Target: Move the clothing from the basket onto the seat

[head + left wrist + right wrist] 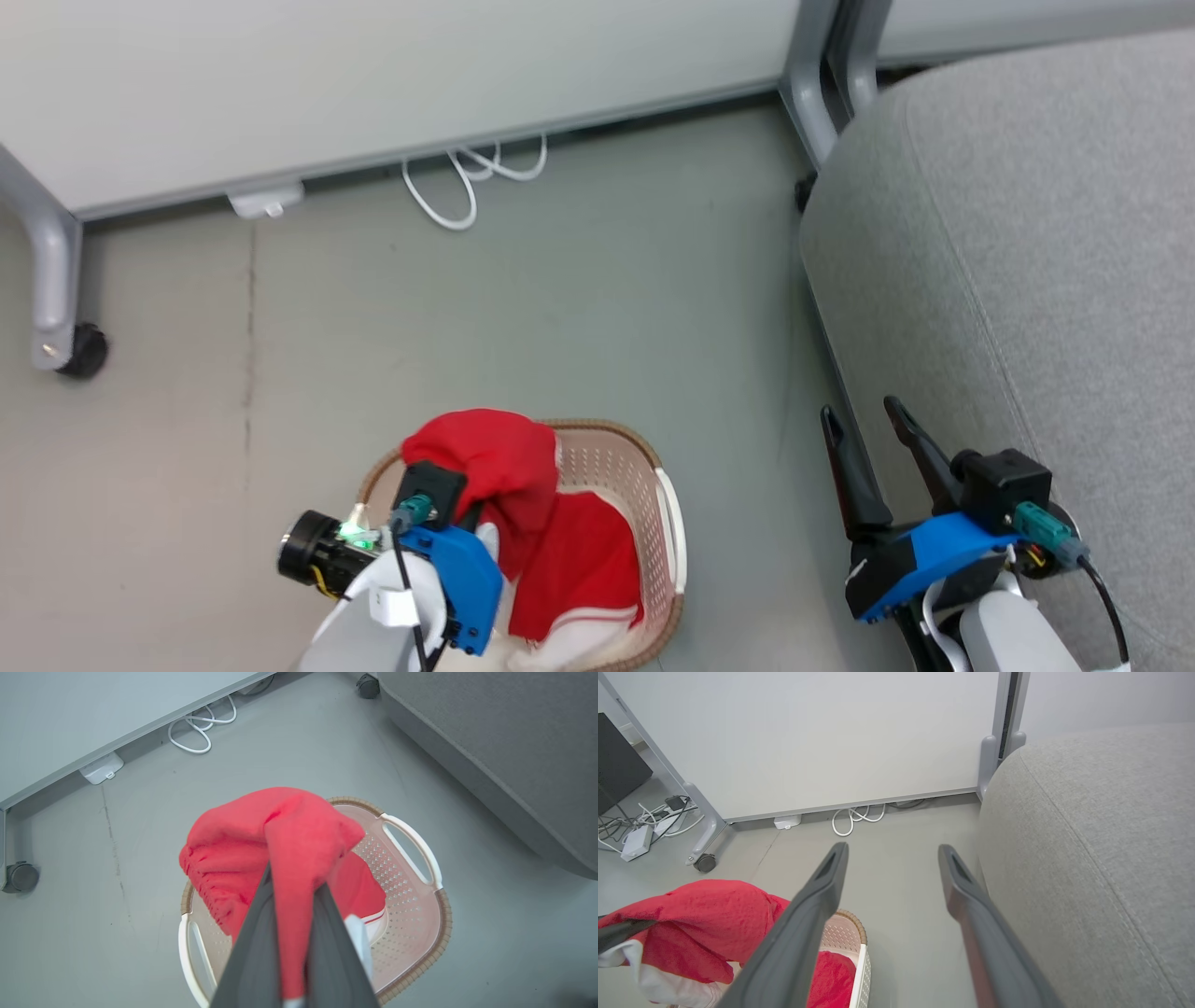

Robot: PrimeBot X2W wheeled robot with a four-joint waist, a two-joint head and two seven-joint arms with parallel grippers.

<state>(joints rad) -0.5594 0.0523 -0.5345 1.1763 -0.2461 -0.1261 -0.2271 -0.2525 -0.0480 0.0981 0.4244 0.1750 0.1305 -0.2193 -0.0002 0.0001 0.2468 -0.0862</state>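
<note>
Though tight on clothing [261, 830] — left fingers [252, 952], tips buried.

Grey floor [560, 308] runs under a white wheeled partition [373, 75], white cable [457, 224] looped beneath.

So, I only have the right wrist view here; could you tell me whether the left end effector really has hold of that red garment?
Observer: Yes. In the left wrist view the left end effector is shut on a fold of the upper red garment, holding it bunched above the basket.
Operator: Thank you. Is there much left inside the basket?
Observer: The head view shows a second red garment with a white striped edge, spread across the basket floor.
</note>
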